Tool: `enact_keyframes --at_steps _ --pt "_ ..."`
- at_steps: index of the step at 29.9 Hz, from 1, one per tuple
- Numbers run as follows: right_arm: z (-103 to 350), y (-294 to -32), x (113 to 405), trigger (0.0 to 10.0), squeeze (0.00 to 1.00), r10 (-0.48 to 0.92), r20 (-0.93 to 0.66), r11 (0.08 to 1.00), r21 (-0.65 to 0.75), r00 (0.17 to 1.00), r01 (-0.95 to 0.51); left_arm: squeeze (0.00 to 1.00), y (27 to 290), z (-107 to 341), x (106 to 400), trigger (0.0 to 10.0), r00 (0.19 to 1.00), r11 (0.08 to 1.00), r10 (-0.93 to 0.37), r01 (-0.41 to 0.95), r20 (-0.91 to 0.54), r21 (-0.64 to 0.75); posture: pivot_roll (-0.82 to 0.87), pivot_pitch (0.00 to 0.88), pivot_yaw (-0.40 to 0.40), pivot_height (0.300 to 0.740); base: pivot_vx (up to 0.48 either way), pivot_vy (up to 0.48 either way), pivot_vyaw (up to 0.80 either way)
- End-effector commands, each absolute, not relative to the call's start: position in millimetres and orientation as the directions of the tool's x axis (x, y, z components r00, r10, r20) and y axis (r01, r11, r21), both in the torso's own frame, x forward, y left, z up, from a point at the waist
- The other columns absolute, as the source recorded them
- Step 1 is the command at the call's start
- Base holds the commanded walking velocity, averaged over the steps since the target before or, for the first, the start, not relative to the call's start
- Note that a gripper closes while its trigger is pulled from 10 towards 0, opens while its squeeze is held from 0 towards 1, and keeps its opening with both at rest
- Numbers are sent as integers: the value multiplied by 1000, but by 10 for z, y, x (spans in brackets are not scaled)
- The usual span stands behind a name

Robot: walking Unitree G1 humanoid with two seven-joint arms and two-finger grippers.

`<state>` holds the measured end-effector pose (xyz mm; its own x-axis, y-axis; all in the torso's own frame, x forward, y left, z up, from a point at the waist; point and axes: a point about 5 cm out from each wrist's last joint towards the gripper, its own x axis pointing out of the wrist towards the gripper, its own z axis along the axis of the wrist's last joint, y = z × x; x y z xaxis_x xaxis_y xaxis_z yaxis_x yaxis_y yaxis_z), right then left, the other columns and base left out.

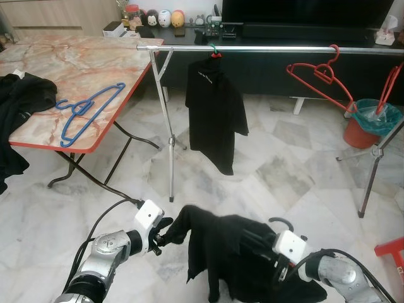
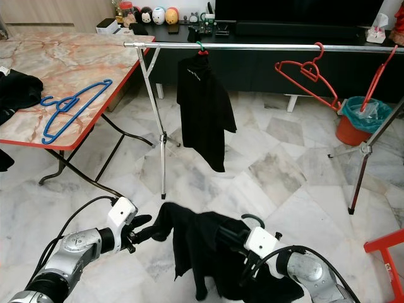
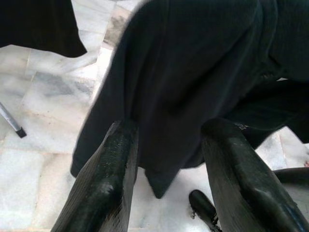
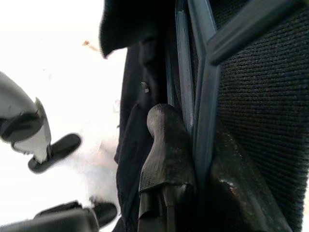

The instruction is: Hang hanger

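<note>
A black shirt [image 1: 233, 252] on a dark hanger hangs low over the marble floor between my two grippers. The hanger's hook [image 1: 281, 222] sticks up near my right wrist. In the right wrist view, my right gripper [image 4: 193, 159] is shut on the dark hanger's bar [image 4: 200, 96], inside the cloth. My left gripper [image 1: 164, 232] is at the shirt's left end, with its fingers [image 3: 116, 159] apart and cloth lying between the tips. Ahead stands a silver clothes rail [image 1: 252, 48], which holds another black shirt [image 1: 214, 120] on a green hanger and a bare red hanger [image 1: 319, 72].
To the left is a marble-topped folding table [image 1: 76, 63] with a blue hanger [image 1: 88, 110] and dark clothes [image 1: 19, 98] on it. A red bucket [image 1: 366, 129] with a teal liner stands at the right by the rail's leg. A red frame [image 1: 391, 249] sits at the far right.
</note>
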<state>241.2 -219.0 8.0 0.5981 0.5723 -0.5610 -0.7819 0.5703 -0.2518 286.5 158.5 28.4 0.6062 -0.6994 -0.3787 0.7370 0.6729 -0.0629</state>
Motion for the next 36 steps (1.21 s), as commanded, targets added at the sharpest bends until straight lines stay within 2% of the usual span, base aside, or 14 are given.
enact_keyframes --at_steps 1,7,13,18,19,24,29,30,31,32,34,35,36 --pt "109 -2178 2424 0 0 584 -527 596 -238 618 -767 0 1597 273 2857 10000 601 673 -705 734 -376 -88 -36 47 22 740 0 0 0" --pt "90 -2115 2356 0 0 638 -519 570 -179 569 -802 0 1590 223 2803 10000 552 639 -727 762 -408 -107 -35 43 22 740 0 0 0" --pt "69 -2183 2259 0 0 672 -581 484 -124 458 -866 0 1602 201 2790 10000 535 623 -724 778 -434 -81 -38 36 23 740 0 0 0" --pt "124 -2277 2285 0 0 662 -599 471 -134 450 -872 0 1617 208 2800 10000 535 610 -712 792 -454 -23 -41 31 23 740 0 0 0" --pt "128 -2297 2271 0 0 666 -616 447 -124 422 -886 0 1605 200 2789 10000 521 591 -717 807 -464 -7 -42 24 23 740 0 0 0" --pt "169 -2313 2277 0 0 679 -627 406 -111 381 -907 0 1575 206 2773 10000 511 549 -724 834 -463 62 -45 16 21 740 0 0 0" --pt "204 -2306 2312 0 0 689 -626 389 -106 365 -915 0 1560 175 2742 10000 478 515 -736 855 -480 62 -43 10 21 740 0 0 0" --pt "208 -2302 2318 0 0 690 -625 388 -105 365 -916 682 1559 171 2739 10000 475 513 -737 856 -481 60 -43 8 20 740 0 0 0" --pt "214 -2294 2323 0 0 694 -623 385 -104 362 -917 682 1557 170 2739 10000 475 513 -737 856 -481 59 -43 7 20 740 0 0 0" --pt "225 -2280 2331 0 0 700 -620 377 -102 355 -921 1000 1544 168 2739 10000 472 511 -743 858 -475 54 -43 5 20 740 0 0 0" --pt "236 -2269 2339 0 0 704 -617 370 -101 350 -923 1000 1528 169 2746 10000 475 509 -742 858 -474 62 -43 4 19 740 0 0 0" --pt "242 -2266 2341 0 0 707 -617 366 -101 347 -925 525 1518 166 2747 10000 473 507 -743 859 -474 63 -43 4 19 740 0 0 0" --pt "249 -2264 2344 0 0 709 -616 361 -100 343 -927 0 1505 159 2745 10000 470 504 -744 861 -475 63 -45 3 19 740 0 0 0"
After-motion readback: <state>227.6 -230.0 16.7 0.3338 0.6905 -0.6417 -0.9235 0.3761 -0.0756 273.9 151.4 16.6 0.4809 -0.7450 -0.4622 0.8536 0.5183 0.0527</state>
